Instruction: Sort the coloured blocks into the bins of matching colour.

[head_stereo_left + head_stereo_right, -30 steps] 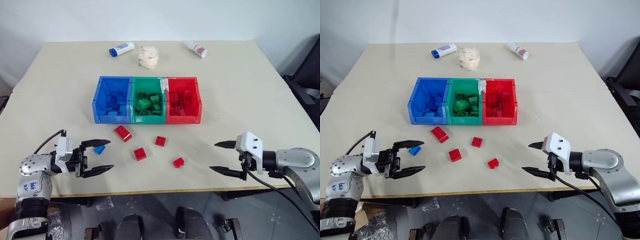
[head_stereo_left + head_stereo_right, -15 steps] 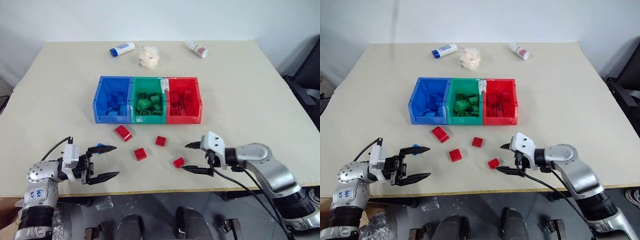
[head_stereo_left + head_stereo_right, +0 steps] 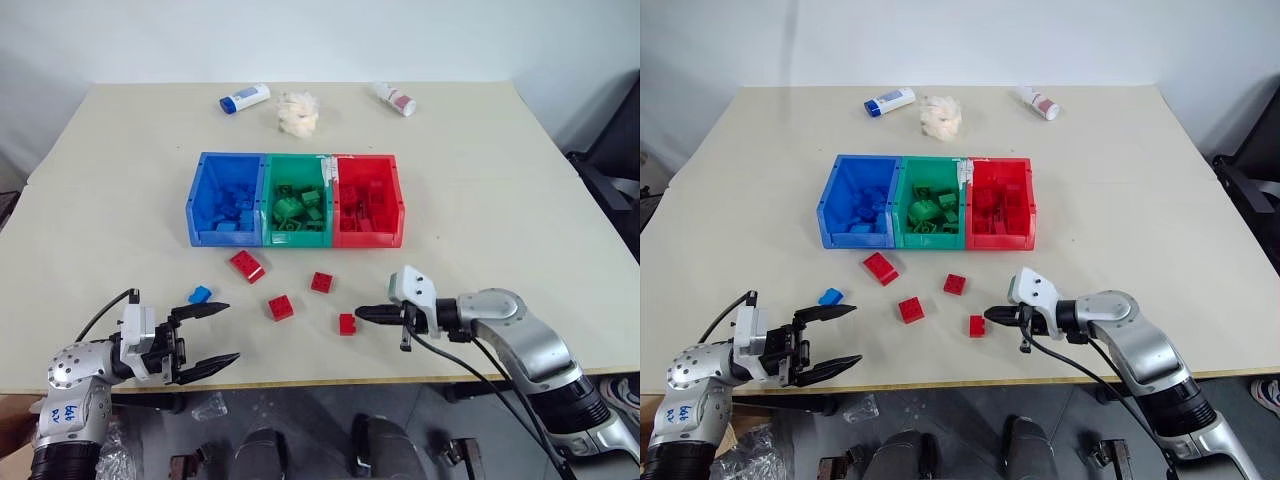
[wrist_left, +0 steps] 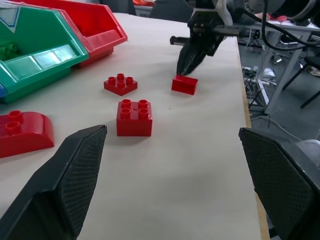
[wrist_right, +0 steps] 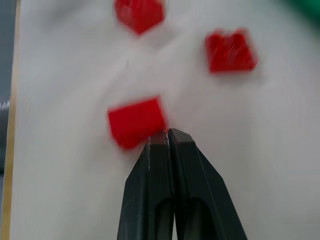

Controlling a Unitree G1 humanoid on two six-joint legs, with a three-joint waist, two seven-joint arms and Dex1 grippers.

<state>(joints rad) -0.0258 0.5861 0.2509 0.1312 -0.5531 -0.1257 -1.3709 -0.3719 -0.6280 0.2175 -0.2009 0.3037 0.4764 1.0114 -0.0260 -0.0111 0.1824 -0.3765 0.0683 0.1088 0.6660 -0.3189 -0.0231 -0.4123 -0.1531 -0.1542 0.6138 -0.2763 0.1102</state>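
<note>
Right wrist view blurring red block (image 5: 136, 121) | right gripper (image 5: 167, 134) clenching empty, tips touching it | left gripper (image 3: 213, 333) gaping, blue block (image 3: 199, 295) at eleven o'clock

Bare worktop (image 3: 500, 200) is lying open at three o'clock of the bins (image 3: 296, 199). At six o'clock of them, four red blocks (image 3: 279, 307) and a blue block (image 3: 199, 294) are cluttering the passage. Two tubes (image 3: 243, 98) and a fluffy wad (image 3: 297, 113) are lying at twelve o'clock.
</note>
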